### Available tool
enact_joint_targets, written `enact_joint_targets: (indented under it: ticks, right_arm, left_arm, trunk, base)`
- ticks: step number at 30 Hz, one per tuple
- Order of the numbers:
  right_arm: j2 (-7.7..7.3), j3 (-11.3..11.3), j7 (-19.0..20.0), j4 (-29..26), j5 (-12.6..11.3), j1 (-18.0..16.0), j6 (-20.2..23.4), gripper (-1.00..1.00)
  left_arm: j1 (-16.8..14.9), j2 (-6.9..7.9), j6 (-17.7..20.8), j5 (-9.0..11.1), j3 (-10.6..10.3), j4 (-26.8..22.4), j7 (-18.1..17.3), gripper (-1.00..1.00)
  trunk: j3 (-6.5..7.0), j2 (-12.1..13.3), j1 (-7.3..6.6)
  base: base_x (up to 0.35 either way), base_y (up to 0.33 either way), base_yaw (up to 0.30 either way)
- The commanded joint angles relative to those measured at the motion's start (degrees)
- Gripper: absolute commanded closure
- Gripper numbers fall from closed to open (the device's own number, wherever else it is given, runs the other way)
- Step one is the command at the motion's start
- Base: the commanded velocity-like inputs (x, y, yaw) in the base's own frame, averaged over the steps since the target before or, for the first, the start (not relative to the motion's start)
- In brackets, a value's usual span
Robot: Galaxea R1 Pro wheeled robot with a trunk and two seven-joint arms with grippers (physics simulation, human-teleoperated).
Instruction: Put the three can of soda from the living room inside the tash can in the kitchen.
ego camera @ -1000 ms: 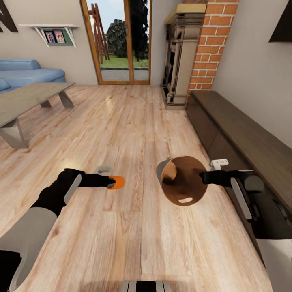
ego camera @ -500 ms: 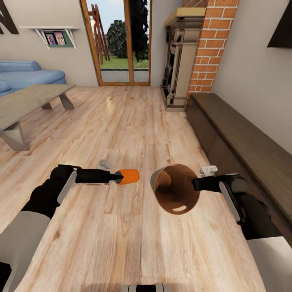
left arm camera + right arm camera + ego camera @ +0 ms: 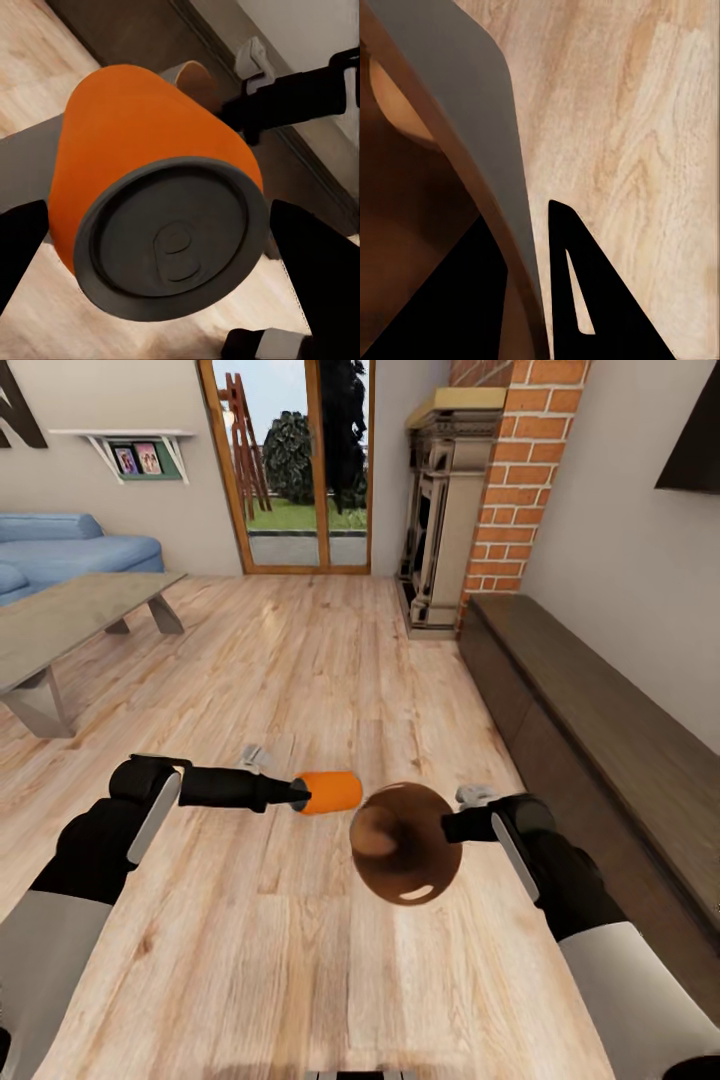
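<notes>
Both arms have drawn closer together over the past second, bringing the orange soda can [image 3: 331,792] almost up to the bin's rim. That can lies sideways in the air above the light wood floor [image 3: 300,660], its silver-grey top [image 3: 174,241] facing back toward the left gripper [image 3: 300,796], whose dark fingers [image 3: 22,240] are clamped on either side of it. Just beside it hangs the tash can [image 3: 403,842], tipped so that its brown inside and one oval handle cut-out [image 3: 432,889] face the onlooker. The right gripper [image 3: 450,826] holds this bin by the rim, one finger [image 3: 574,292] outside the grey wall [image 3: 472,112] and the other inside, pinching the wall between them. Farther out, a low table [image 3: 70,615] and a blue sofa [image 3: 70,550] stand at the robot's left, a dark long cabinet [image 3: 600,700] runs along the right wall, and a brick fireplace [image 3: 460,500] stands beside the glazed door [image 3: 290,460].
</notes>
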Motion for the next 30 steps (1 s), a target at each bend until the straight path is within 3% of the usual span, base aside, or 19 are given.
enact_joint_targets:
  ticks: [1, 4, 5, 6, 8, 11, 12, 13, 14, 16, 20, 21, 23, 30]
  right_arm:
    - [0.49, 0.2, -0.2, 0.2, -2.2, -0.1, 0.2, 1.0]
    - [2.38, 0.6, -1.9, 1.1, -2.2, -0.9, 0.2, 1.0]
    - [2.62, 0.7, -2.1, 1.2, -2.2, -1.1, 0.2, 1.0]
    - [3.09, 0.8, -2.5, 1.6, -2.2, -1.7, 0.2, 1.0]
    - [3.41, 0.9, -2.7, 1.7, -2.2, -1.9, 0.2, 1.0]
    - [3.99, 1.2, -2.9, 1.9, -2.2, -2.1, 0.2, 1.0]
    - [4.3, 1.9, -3.0, 2.2, -2.2, -2.2, 0.2, 1.0]
    - [4.43, 2.1, -3.0, 2.3, -2.2, -2.4, 0.2, 1.0]
    - [4.67, 2.3, -3.0, 2.4, -2.2, -2.7, 0.2, 1.0]
    - [5.43, 2.5, -3.2, 2.5, -2.2, -3.4, 0.2, 1.0]
    - [5.82, 2.6, -3.8, 2.5, -2.2, -3.6, 0.2, 1.0]
    - [6.4, 2.6, -4.3, 2.7, -2.2, -3.7, 0.2, 1.0]
    - [6.95, 2.6, -4.8, 2.8, -2.2, -3.7, 0.2, 1.0]
    - [7.69, 2.8, -5.5, 3.0, -2.2, -3.8, 0.2, 1.0]
  left_arm:
    - [0.0, -0.11, 0.2, -0.1, 0.0, 0.0, -0.2, 1.0]
    - [0.0, -1.94, 1.2, -0.2, -0.2, 0.1, -0.9, 1.0]
    - [0.0, -2.52, 1.3, -0.3, -0.2, 0.1, -1.0, 1.0]
    - [0.0, -4.01, 1.6, -0.3, -0.6, 0.1, -1.1, 1.0]
    - [0.0, -4.72, 1.7, -0.3, -1.3, 0.2, -1.2, 1.0]
    - [-0.1, -5.66, 1.8, -0.4, -3.9, 0.2, -1.0, 1.0]
    - [-0.1, -7.45, 2.0, -0.5, -6.9, 1.2, -0.4, 1.0]
    - [-0.1, -8.52, 2.0, -0.6, -8.1, 2.3, 0.1, 1.0]
    - [-0.1, -9.43, 2.0, -0.7, -8.9, 3.6, 1.0, 1.0]
    - [-0.1, -10.99, 2.0, -0.7, -11.5, 6.8, 7.1, 1.0]
    - [-0.1, -11.82, 2.0, -0.7, -13.4, 7.4, 11.7, 1.0]
    - [0.0, -13.08, 2.0, -0.6, -14.2, 7.6, 14.1, 1.0]
    - [0.0, -14.03, 2.0, -0.7, -14.8, 7.7, 16.0, 1.0]
    - [0.0, -15.07, 2.0, -0.5, -17.6, 7.4, 23.6, 1.0]
  trunk:
    - [0.19, 0.4, -0.23]
    - [0.73, 1.6, -0.89]
    - [0.91, 2.0, -1.11]
    - [1.09, 2.4, -1.33]
    - [1.45, 3.2, -1.77]
    - [1.99, 4.4, -2.43]
    - [2.16, 4.8, -2.65]
    - [2.34, 5.2, -2.87]
    - [2.52, 5.6, -3.09]
    - [2.52, 5.6, -3.09]
    - [2.52, 5.6, -3.09]
    - [2.52, 5.6, -3.09]
    - [2.52, 5.6, -3.09]
    - [2.52, 5.6, -3.09]
  base:
    - [0.0, 0.0, 0.0]
    - [0.0, 0.0, 0.0]
    - [0.0, 0.0, 0.0]
    - [0.0, 0.0, 0.0]
    - [0.0, 0.0, 0.0]
    - [0.0, 0.0, 0.0]
    - [0.0, 0.0, 0.0]
    - [0.0, 0.0, 0.0]
    - [0.0, 0.0, 0.0]
    - [0.0, 0.0, 0.0]
    - [0.0, 0.0, 0.0]
    - [0.0, 0.0, 0.0]
    - [0.0, 0.0, 0.0]
    - [0.0, 0.0, 0.0]
